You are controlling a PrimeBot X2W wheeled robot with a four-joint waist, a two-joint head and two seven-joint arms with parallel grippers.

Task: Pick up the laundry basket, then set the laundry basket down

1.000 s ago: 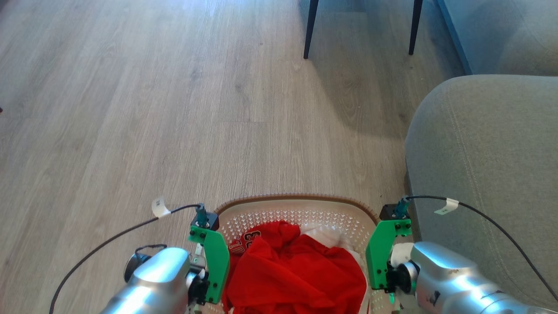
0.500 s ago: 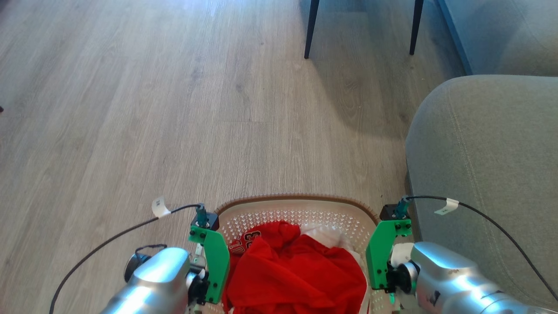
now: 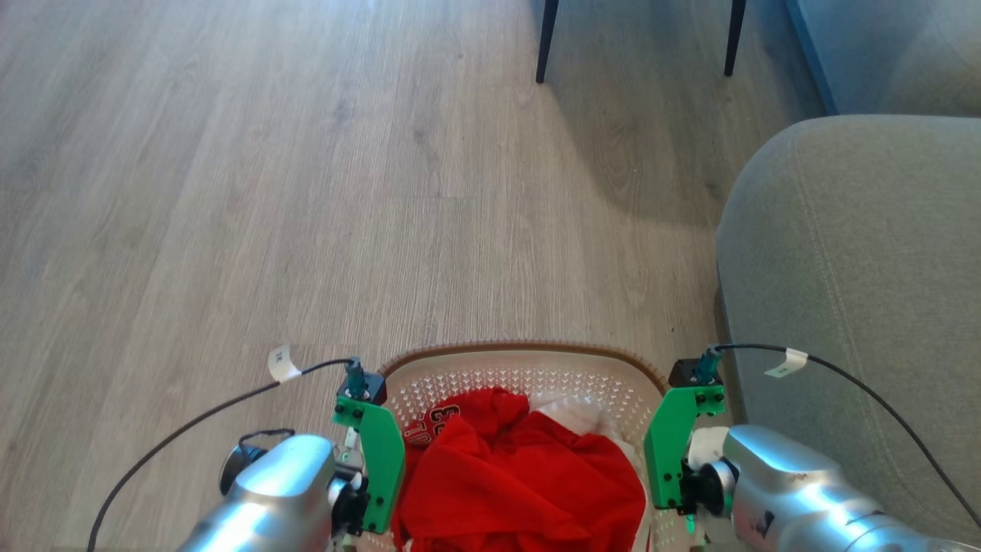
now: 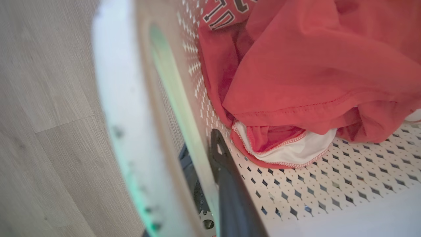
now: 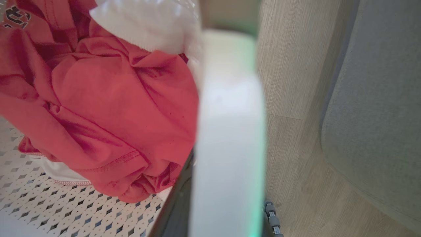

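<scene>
Two claws share this load. From the head view, the laundry basket [image 3: 529, 359] is close in front of me, just left of the grey sofa [image 3: 858, 307], with red clothes [image 3: 521, 475] heaped inside. I cannot tell whether it is clear of the wood floor [image 3: 306, 192].

In the left wrist view, my left claw [image 4: 200, 151] is clenched on the basket's side away from the sofa. One dark finger is inside the perforated wall and the other is outside, below the white handle [image 4: 115, 98].

In the right wrist view, my right claw [image 5: 230, 184] pinches the sofa-side handle [image 5: 230, 115] the same way.

I judge the load light, with soft cloth inside thin plastic that is stiff but may flex. The two handles look like the right hold, kept level.
</scene>
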